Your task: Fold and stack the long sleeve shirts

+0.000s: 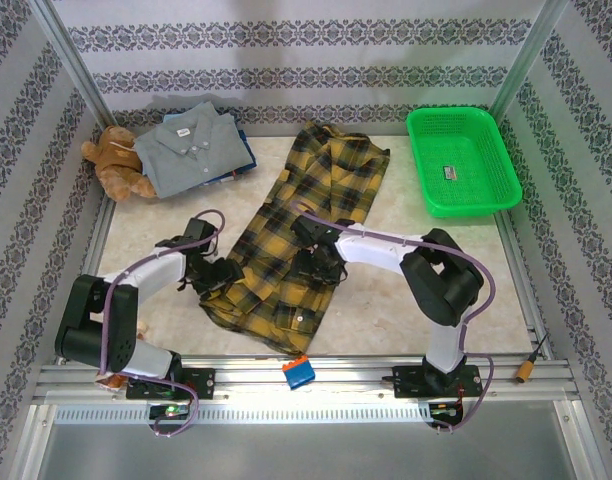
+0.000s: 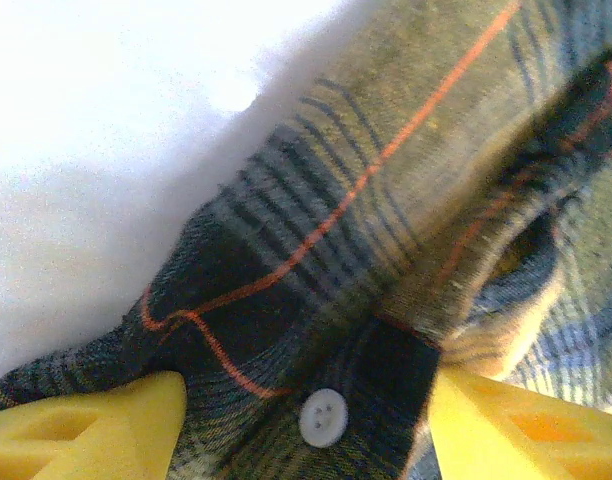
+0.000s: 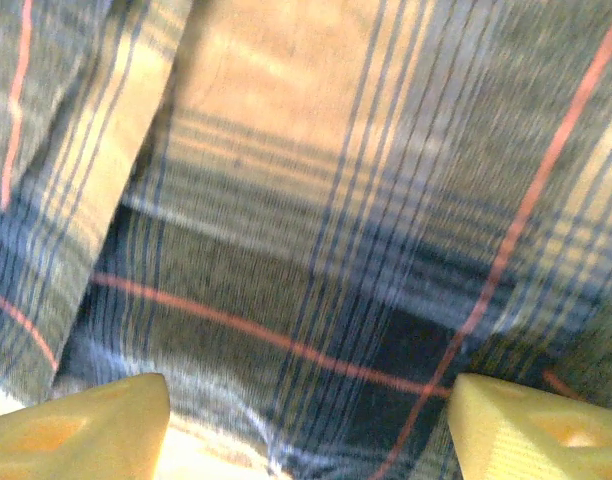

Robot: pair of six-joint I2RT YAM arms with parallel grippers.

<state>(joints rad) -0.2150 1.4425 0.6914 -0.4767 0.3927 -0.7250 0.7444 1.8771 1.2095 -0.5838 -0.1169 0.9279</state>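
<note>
At the centre of the top view, the mustard and dark plaid shirt (image 1: 268,232) lies spread on the table (image 1: 386,300), running from the upper middle down toward the lower left, rumpled and not folded. Up at the upper left, the grey shirt (image 1: 191,145) sits folded on top of the blue shirt (image 1: 238,168), of which just an edge peeks out, and the brown teddy bear (image 1: 116,165) is touching that pile on its left. Over at the upper right stands the green basket (image 1: 466,113), well apart from the plaid shirt, and it holds one small dark rectangular thing (image 1: 451,172) on its floor; what it is I cannot tell.

Both grippers are down on the plaid shirt. The left gripper (image 1: 224,275) (image 2: 306,425) is at the shirt's left hem, jaws wide apart astride a fold of cloth with a white button (image 2: 323,417), the cloth lying loose between them. The right gripper (image 1: 316,265) (image 3: 306,420) is near the shirt's middle, jaws wide apart over flat plaid, holding nothing
</note>
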